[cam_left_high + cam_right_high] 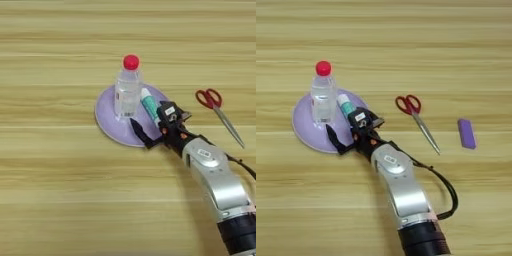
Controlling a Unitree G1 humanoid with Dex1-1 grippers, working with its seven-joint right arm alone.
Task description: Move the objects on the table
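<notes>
- Where the picture's near edge cuts it off, the robot's right arm (406, 195) enters low and right of centre, its black cuff nearest and its silver forearm running far and leftward over the table (50, 200).
- A black cable (448, 192) loops out from the right side of the forearm and curves back toward the cuff.
- At the arm's far end sits the right gripper (150, 125), reaching over the near right rim of a round lilac plate (107, 125).
- Its two black fingers stand apart: one finger (139, 132) stretches left and lies low over the plate's near rim, while the other is by the tube; whether it touches the tube cannot be told.
- Nothing is clamped between them.
- On the plate's right part lies the white-and-teal glue-stick tube (148, 105), its white end pointing far and its teal body slanting near and right, right up against the gripper's head.
- Just left of the tube, with a small gap between them, the small clear plastic bottle with red cap (128, 90) stands upright on the plate, near its middle.
- Right of the plate, well apart from it, the red-handled metal scissors (417, 120) lie flat on the bare wood, handles far and closed blades pointing near and right.
- Further right again, apart from the scissors, a small purple block (466, 133) lies on the table; only the right eye view reaches it.
</notes>
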